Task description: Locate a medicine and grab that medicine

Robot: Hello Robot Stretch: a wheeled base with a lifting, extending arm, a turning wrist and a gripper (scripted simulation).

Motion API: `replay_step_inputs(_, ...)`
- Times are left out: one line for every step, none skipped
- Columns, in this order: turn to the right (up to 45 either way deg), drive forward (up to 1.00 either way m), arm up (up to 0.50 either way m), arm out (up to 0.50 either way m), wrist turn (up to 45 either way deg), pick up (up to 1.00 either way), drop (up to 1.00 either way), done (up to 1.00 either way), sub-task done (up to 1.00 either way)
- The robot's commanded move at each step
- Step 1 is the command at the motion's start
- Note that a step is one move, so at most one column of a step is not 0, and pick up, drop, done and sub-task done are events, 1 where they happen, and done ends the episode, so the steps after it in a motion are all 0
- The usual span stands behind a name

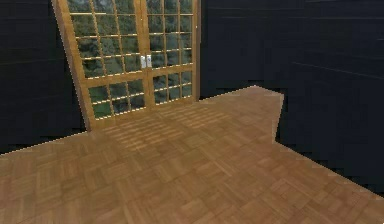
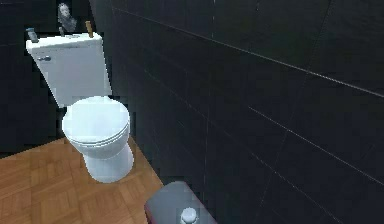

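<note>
Forward view: wooden double door (image 1: 137, 50) at the back, left of centre, with glass panes in a grid and greenery behind the glass. Pair of pale handles (image 1: 146, 62) where the two leaves meet. Near-black walls (image 1: 320, 70) on both sides of the door. Parquet floor (image 1: 180, 165) across the lower half, running up to the door sill and into a corner on the right.

Arm side view: white toilet (image 2: 97, 135) at left, lid down, standing on parquet, close beside a dark tiled wall (image 2: 260, 90) that takes up the right side. White tank (image 2: 70, 65) behind the bowl, upper left. Three small things on top of the tank:
- a grey upright figure-like piece (image 2: 66, 17) near the middle
- a small dark bit (image 2: 33, 36) at the left end
- a small brownish bit (image 2: 95, 30) at the right end

All three too small to name. At the bottom edge, right of the toilet, a grey rounded thing (image 2: 175, 203) with a small white piece (image 2: 188, 214) on top. Cut off by the frame, cannot tell what.

Medicine: cannot tell where, small items too blobby to match to it. Gripper state: cannot tell.
</note>
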Motion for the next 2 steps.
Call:
replay_step_inputs(0.0, 0.00, 0.00, 0.00, 0.0, 1.00, 0.00, 0.00, 0.00)
replay_step_inputs(0.0, 0.00, 0.10, 0.00, 0.0, 0.00, 0.00, 0.00, 0.00)
